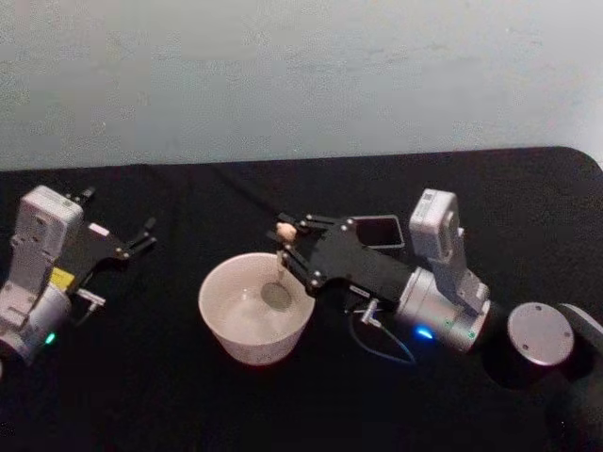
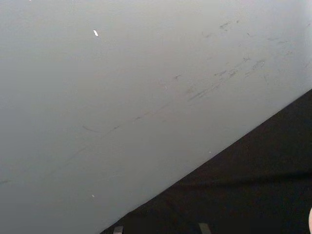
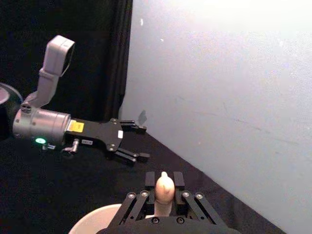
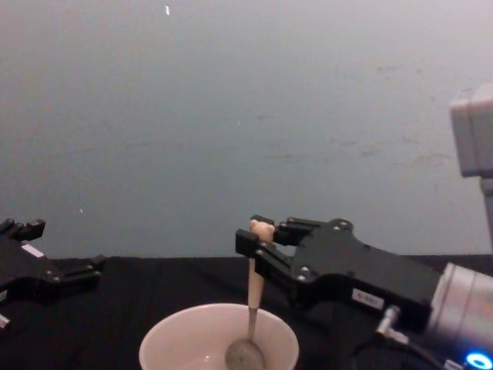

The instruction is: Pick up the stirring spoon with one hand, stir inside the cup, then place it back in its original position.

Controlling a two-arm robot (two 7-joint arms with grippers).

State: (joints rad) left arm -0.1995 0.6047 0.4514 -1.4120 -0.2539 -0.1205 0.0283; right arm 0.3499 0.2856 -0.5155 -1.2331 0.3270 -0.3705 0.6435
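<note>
Stirring spoon (image 4: 252, 291) upright in cup (image 1: 247, 343) | right end effector (image 4: 258, 235) pinching its handle | left end effector (image 1: 145, 236) open

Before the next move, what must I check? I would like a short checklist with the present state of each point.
1. Right end effector shut on the stirring spoon handle: ok.
2. Spoon's metal bowl inside the cup: ok.
3. Spoon roughly upright, not leaning on the rim: ok.
4. Holder standing behind the right arm, top open for the return: ok.
5. Left end effector open, at the table's left, away from the cup: ok.
6. Liquid in the cup: cannot tell.
</note>
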